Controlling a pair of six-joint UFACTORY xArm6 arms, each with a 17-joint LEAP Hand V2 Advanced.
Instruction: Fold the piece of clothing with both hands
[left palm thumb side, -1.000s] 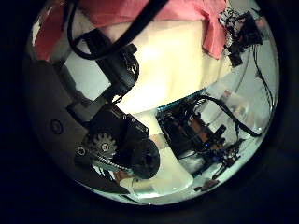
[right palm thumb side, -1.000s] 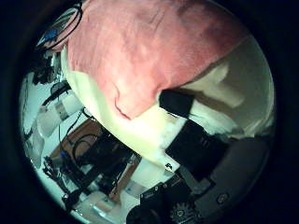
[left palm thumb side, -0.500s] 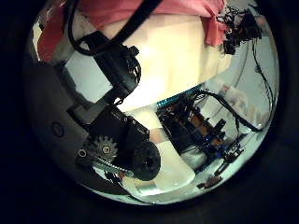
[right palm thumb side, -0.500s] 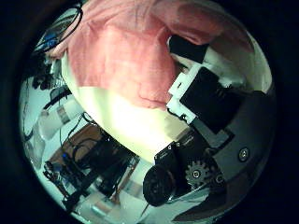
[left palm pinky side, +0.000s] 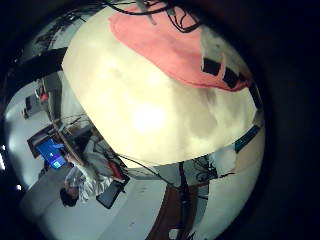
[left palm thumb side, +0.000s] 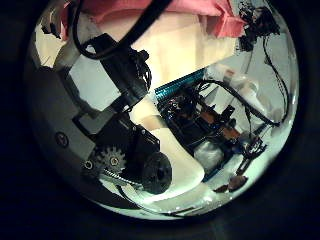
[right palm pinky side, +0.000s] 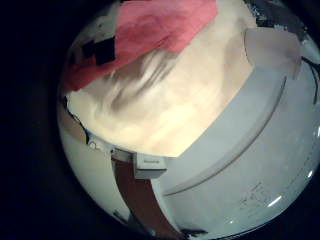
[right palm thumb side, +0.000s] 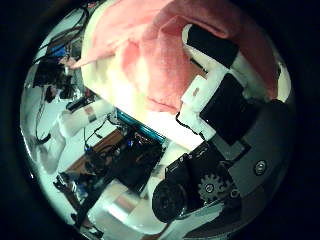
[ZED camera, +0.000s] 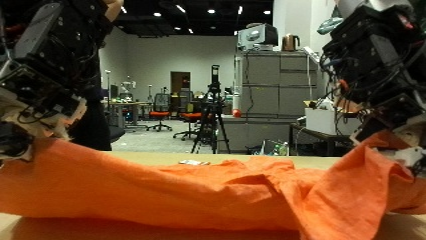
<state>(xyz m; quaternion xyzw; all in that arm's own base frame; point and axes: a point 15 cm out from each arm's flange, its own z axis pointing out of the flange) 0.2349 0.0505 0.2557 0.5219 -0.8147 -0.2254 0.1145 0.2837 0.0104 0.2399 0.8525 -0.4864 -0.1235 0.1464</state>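
An orange piece of clothing (ZED camera: 200, 190) lies crumpled across the pale table (ZED camera: 27, 228). Both its ends are lifted. My left hand (ZED camera: 47, 80) hangs over one raised end, my right hand (ZED camera: 380, 70) over the other, each with fingers curled into the cloth. In the right thumb side palm view the fingers (right palm thumb side: 215, 85) lie across the cloth (right palm thumb side: 140, 55). In the left thumb side palm view the fingers (left palm thumb side: 125, 70) reach to the cloth (left palm thumb side: 150, 8). The cloth also shows on the table in the left little finger side palm view (left palm pinky side: 165, 45) and the right little finger side palm view (right palm pinky side: 150, 35).
The table edge (right palm pinky side: 125, 150) is close to the right hand. A grey cabinet (ZED camera: 266, 100) and a camera tripod (ZED camera: 213, 110) stand in the room behind the table. Bare table (left palm pinky side: 150, 110) lies beside the cloth.
The right hand's fingers have swung over the cloth and curled onto it. The left hand's fingers have reached up to the cloth's edge. Both palm cameras have shifted.
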